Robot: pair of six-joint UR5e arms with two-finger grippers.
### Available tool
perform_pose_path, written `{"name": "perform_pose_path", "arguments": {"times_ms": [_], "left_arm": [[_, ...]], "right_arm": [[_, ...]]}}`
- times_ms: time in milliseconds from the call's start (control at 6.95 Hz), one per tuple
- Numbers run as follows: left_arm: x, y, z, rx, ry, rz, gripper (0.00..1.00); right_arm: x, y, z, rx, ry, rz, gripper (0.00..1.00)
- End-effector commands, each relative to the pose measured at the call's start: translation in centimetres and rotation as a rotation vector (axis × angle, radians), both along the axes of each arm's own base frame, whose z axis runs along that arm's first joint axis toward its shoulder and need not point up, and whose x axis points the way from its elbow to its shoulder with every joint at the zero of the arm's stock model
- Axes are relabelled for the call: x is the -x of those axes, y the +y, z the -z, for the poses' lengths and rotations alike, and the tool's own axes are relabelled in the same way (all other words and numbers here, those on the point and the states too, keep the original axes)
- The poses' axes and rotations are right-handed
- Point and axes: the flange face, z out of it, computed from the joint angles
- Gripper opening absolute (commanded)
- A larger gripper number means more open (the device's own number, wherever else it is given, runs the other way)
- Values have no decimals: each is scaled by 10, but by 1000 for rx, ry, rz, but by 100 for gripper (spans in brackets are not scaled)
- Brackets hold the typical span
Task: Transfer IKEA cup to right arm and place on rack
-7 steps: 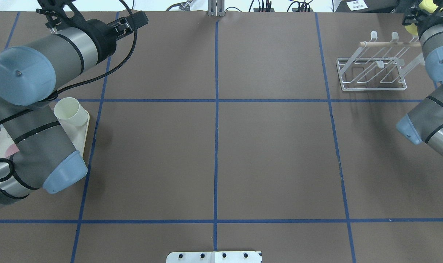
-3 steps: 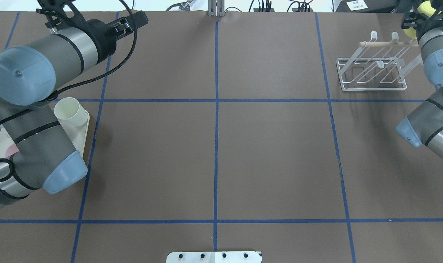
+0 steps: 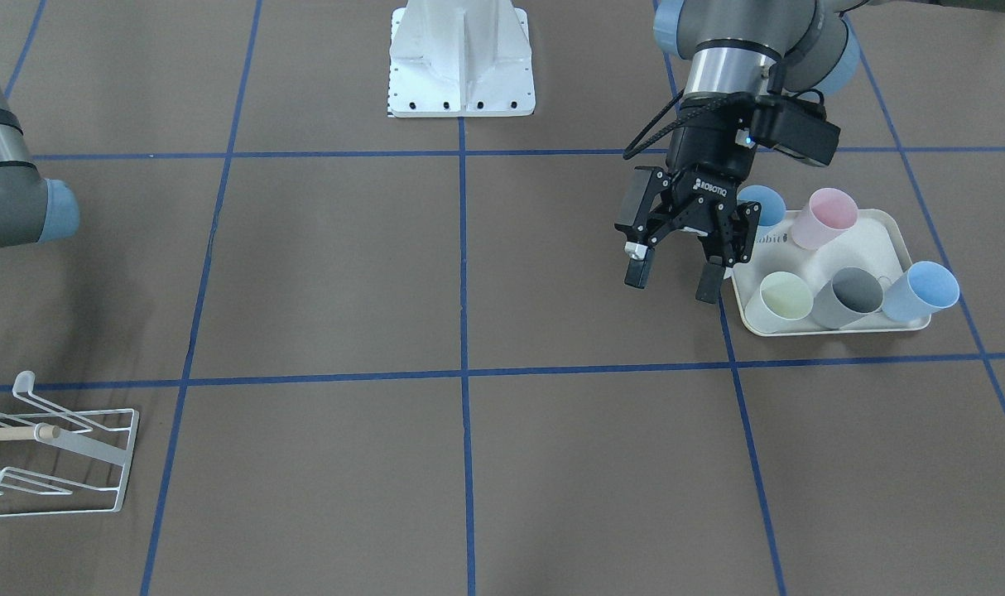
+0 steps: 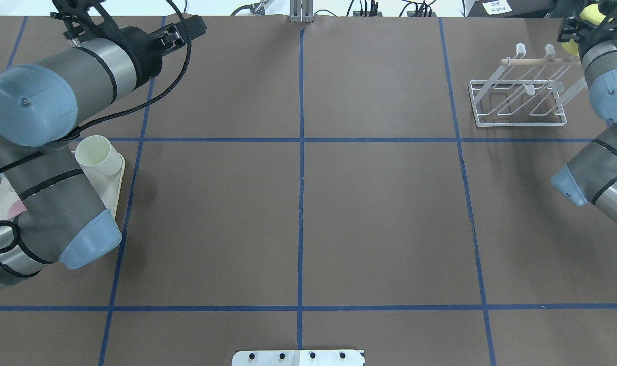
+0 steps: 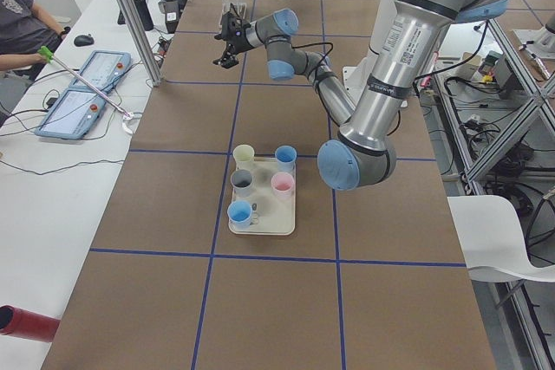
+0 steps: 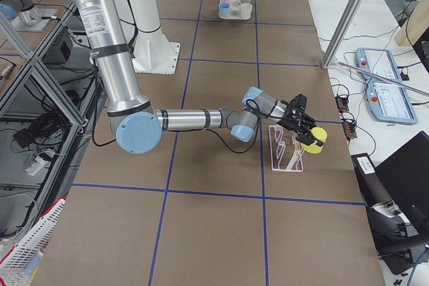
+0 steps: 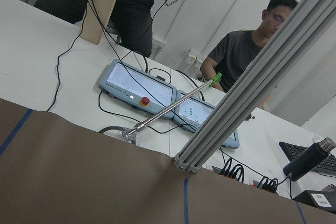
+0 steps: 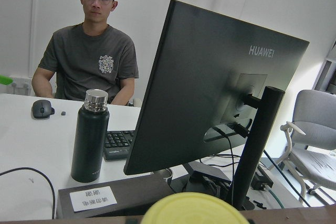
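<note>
Cup (image 6: 314, 140) in right gripper (image 6: 305, 132) hangs at rack's (image 6: 281, 153) outer edge.

table centre (image 4: 298, 203): open | left end: tray (image 3: 875, 244) of cups (image 3: 850, 294) | right end: rack (image 4: 517, 101) prongs

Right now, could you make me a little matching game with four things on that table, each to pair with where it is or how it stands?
Things:
1. yellow cup
2. grey cup
3. left gripper
4. rack

Places and states:
A. open, beside the tray
B. standing on the tray
C. held in the right gripper
D. white wire, no cup hung on it

Pairs: 1-C, 2-B, 3-A, 4-D
</note>
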Motion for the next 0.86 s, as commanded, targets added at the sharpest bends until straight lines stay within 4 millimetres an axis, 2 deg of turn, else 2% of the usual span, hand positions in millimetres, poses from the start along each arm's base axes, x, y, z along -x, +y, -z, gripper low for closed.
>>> {"name": "perform_pose_path", "arguments": {"times_ms": [0, 144, 432, 719], "left_arm": [[0, 0, 1, -1, 1, -2, 100], [0, 0, 1, -1, 1, -2, 100], [0, 0, 1, -1, 1, -2, 100], [0, 0, 1, -1, 1, -2, 100]], "right_arm": [[0, 3, -5, 6, 4, 2, 80], [2, 3, -5, 7, 5, 5, 83], [1, 4, -6, 7, 5, 5, 98], [0, 5, -3, -11, -6, 7, 98]]}}
